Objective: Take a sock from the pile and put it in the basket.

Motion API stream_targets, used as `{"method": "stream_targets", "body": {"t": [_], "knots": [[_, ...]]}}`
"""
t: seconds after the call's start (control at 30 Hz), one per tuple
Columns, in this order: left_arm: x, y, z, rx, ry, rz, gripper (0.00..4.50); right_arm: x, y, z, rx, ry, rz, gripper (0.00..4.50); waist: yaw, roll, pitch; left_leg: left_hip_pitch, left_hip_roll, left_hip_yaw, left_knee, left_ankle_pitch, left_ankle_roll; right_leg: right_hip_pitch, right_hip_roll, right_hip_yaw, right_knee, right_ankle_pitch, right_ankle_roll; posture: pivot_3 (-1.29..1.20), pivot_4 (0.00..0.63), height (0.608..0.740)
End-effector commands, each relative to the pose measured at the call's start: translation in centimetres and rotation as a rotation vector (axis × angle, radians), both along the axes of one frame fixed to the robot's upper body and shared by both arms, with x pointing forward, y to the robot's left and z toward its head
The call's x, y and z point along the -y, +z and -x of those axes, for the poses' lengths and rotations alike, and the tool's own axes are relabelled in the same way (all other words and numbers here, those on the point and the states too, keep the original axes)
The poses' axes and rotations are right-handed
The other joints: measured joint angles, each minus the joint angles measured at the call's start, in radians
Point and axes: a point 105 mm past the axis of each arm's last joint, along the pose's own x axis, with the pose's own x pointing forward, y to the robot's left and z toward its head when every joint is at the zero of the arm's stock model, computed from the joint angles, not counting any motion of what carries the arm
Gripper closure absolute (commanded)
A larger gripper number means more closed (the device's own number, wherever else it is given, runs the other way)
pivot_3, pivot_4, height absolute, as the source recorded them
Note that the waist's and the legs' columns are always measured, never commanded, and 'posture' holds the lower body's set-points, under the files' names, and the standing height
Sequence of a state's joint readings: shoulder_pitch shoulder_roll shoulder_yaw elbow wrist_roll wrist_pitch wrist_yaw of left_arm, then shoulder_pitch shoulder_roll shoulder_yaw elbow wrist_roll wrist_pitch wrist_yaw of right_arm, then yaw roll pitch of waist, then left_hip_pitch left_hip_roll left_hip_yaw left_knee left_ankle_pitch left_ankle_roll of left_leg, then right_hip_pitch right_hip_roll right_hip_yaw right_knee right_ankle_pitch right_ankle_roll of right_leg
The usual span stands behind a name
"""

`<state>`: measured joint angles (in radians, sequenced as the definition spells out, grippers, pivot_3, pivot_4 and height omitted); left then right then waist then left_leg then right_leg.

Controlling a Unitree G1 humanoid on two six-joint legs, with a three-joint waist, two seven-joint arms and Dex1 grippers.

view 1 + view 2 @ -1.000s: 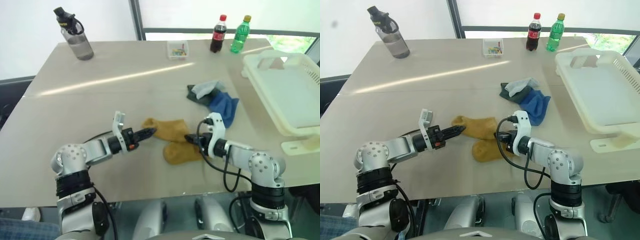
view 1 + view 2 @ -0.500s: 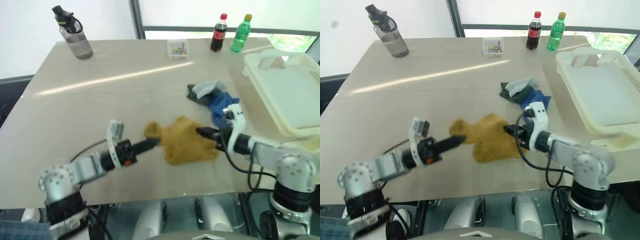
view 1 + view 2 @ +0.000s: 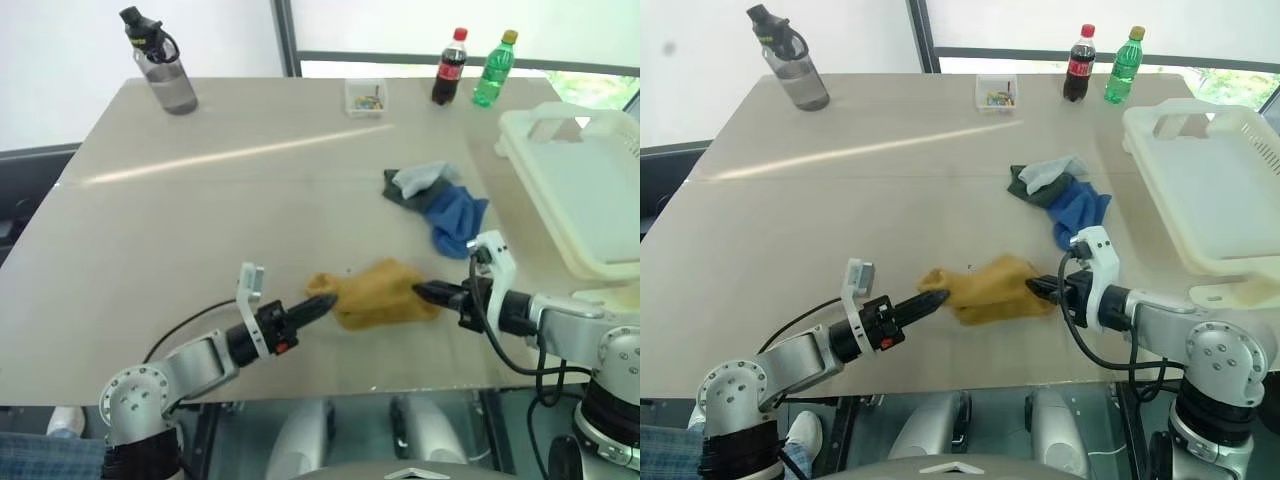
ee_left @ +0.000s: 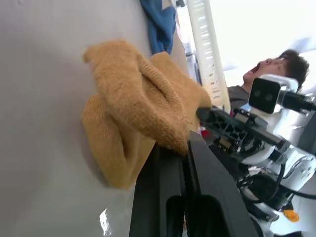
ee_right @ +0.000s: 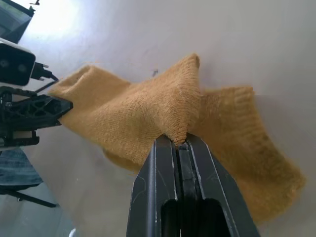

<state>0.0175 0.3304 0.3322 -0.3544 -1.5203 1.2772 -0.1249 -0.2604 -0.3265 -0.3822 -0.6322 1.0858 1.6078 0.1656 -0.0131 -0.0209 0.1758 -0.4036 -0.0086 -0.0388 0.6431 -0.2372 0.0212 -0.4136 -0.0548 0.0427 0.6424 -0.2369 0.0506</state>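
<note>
Yellow sock [image 3: 378, 293] pinched by left pincer [image 3: 322, 304] and right pincer [image 3: 424, 292].

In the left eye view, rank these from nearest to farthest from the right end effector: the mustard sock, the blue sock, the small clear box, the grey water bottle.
1. mustard sock: pinched in the right end effector.
2. blue sock: just beyond it, in the pile.
3. small clear box: far edge, near the middle.
4. grey water bottle: far left corner.

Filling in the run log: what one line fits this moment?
stage: sock lifted | left fingers: shut on yellow sock | right fingers: shut on yellow sock | pile: on table | basket: no sock
</note>
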Motion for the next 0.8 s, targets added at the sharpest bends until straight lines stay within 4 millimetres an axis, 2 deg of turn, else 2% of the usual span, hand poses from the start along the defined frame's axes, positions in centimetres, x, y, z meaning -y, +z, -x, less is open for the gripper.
{"method": "stream_targets", "body": {"t": [0.03,0.2,0.5,0.8], "knots": [[1.3,0.5,0.8,0.056,-0.038,-0.003,4.50,0.7,0.4,0.6,0.030,-0.018,0.024,4.49,0.000,0.000,0.000,-0.001,0.000,0.000,0.000,0.000,0.000,0.000,0.000,0.000,0.000,0.000,0.000,0.00,0.150,0.740],[2.7,0.9,1.8,0.092,-0.081,0.016,4.50,1.4,0.4,0.6,0.030,-0.047,0.037,4.49,0.000,0.000,0.000,0.000,0.000,0.000,0.000,0.000,0.000,0.000,0.000,0.000,0.000,0.000,0.000,0.00,0.150,0.740],[2.7,1.0,0.5,0.120,-0.027,0.027,4.50,1.8,0.4,0.1,0.032,-0.082,0.044,4.49,0.000,0.000,0.000,-0.001,0.000,0.000,0.000,0.000,0.000,0.000,0.001,0.000,-0.001,0.000,0.000,0.00,0.150,0.740],[3.0,0.5,0.1,0.095,-0.028,0.009,4.50,2.4,-0.1,-0.5,0.014,-0.121,0.051,4.49,0.000,0.000,0.000,-0.001,0.000,0.000,0.000,0.000,0.000,0.000,0.002,0.000,-0.001,0.000,0.001,0.00,0.150,0.740]]}}
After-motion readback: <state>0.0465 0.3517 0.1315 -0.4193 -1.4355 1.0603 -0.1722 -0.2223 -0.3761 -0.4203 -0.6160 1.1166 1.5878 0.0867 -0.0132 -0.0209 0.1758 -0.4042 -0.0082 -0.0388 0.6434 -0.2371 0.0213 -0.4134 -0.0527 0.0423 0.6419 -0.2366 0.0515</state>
